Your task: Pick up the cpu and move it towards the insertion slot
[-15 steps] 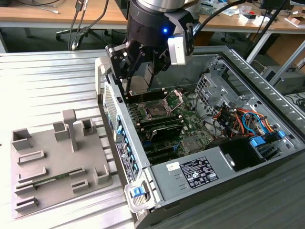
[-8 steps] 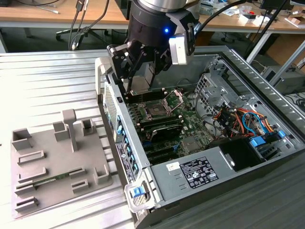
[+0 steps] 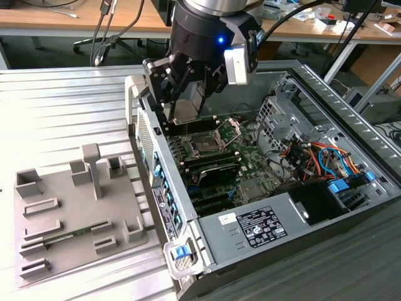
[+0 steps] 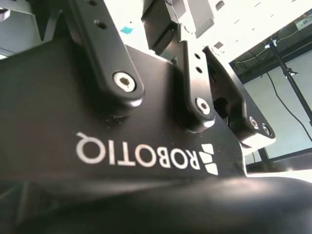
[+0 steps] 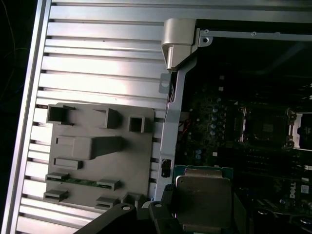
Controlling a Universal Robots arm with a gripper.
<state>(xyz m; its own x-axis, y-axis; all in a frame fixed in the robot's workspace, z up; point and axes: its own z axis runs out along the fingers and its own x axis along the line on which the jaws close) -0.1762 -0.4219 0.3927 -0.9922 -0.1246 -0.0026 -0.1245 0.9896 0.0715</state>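
Note:
In the exterior view my gripper (image 3: 187,108) hangs over the open computer case, just inside its wall on the exterior view's left. It is shut on the cpu (image 3: 188,111), a thin square chip held flat between the fingers. The first wrist view shows the cpu (image 5: 202,199) with its pale metal top, clamped between dark fingers (image 5: 163,214). The insertion slot (image 3: 205,145) lies on the motherboard below the chip and a little toward the exterior view's right, its dark centre exposed and its hinged metal plate (image 3: 230,129) swung up. The insertion slot (image 5: 267,127) is apart from the chip.
A grey fixture plate (image 3: 75,213) with raised blocks sits on the slatted metal table (image 3: 56,106) beside the case, and a green memory stick (image 3: 74,233) lies in it. The case wall (image 3: 164,188), a drive cage (image 3: 276,113), cables (image 3: 319,157) and the power supply (image 3: 250,229) surround the board.

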